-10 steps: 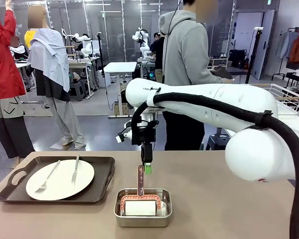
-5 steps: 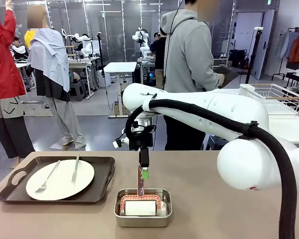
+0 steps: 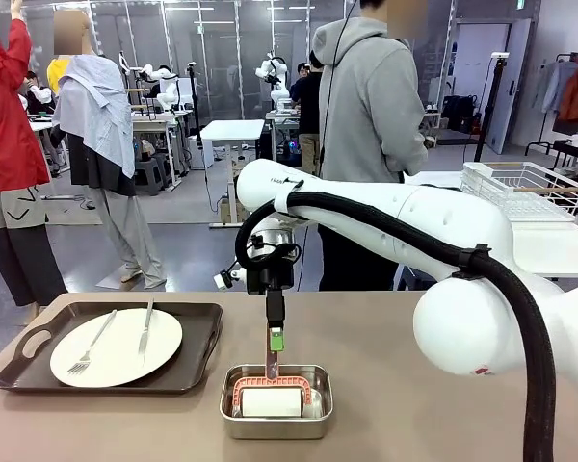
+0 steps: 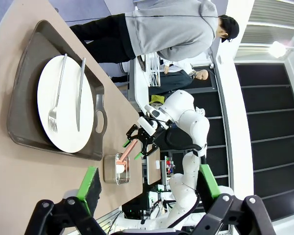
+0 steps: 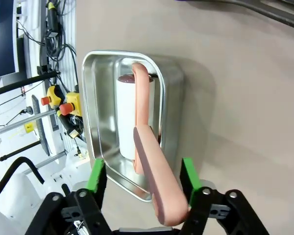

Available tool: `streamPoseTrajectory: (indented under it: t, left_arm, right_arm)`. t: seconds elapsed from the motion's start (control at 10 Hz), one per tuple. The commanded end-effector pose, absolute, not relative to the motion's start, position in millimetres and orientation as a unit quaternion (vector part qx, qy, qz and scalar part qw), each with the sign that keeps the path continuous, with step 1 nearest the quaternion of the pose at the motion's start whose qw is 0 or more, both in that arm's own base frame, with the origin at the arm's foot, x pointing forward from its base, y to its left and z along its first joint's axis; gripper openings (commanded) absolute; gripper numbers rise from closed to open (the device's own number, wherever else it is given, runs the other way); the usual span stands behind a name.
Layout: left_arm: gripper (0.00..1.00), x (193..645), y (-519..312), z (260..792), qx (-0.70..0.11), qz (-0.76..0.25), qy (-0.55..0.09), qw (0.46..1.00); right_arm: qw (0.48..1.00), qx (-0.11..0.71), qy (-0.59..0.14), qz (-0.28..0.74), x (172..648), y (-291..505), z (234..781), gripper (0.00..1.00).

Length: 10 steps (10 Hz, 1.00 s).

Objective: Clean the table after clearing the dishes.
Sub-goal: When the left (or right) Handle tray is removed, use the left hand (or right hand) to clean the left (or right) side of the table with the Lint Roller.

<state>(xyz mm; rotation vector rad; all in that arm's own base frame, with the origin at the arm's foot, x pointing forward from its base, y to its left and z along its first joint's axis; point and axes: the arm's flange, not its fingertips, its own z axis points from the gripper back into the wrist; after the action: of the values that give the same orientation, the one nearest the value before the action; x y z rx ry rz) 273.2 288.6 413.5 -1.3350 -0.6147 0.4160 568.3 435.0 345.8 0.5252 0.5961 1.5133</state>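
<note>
The right gripper [image 3: 275, 339] hangs over the pan [image 3: 275, 430], jaws spread either side of the roller handle [image 5: 152, 171] with gaps on both sides. The plate [image 3: 116, 371] lies on its tray [image 3: 200, 354] on the table [image 3: 414, 385], well to that gripper's left. The left gripper [image 4: 149, 182] is spread wide.

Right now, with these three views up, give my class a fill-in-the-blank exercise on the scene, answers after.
The white roller lies in a steel ____. The plate rests on a dark brown ____. On the plate, beside the knife, lies a metal ____. The right gripper straddles the roller's pink ____.
Answers: pan, tray, fork, handle.
</note>
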Motion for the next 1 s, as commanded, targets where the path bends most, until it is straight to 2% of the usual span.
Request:
streamPoseTrajectory:
  t: [0.0,0.2,0.3,0.4,0.7,0.9]
  left_arm:
    - [1.00,269.8,292.5,413.4,-0.607,0.178,-0.280,0.722]
    - [1.00,269.8,292.5,413.4,-0.607,0.178,-0.280,0.722]
    - [1.00,269.8,292.5,413.4,-0.607,0.178,-0.280,0.722]
    - [1.00,269.8,292.5,413.4,-0.607,0.178,-0.280,0.722]
    - [1.00,269.8,292.5,413.4,-0.607,0.178,-0.280,0.722]
    - [1.00,269.8,292.5,413.4,-0.607,0.178,-0.280,0.722]
  right_arm:
    - [0.664,0.250,0.269,0.651,596.5,464.8,356.4,0.00]
    - [0.666,0.263,0.260,0.648,596.7,464.3,358.5,0.00]
    - [0.664,0.267,0.259,0.648,596.8,464.2,359.4,0.05]
    - [0.660,0.269,0.266,0.649,595.3,464.1,358.5,0.00]
    - [0.657,0.273,0.275,0.647,588.7,460.5,365.2,0.00]
    - [0.679,0.255,0.256,0.639,576.2,451.4,389.5,0.00]
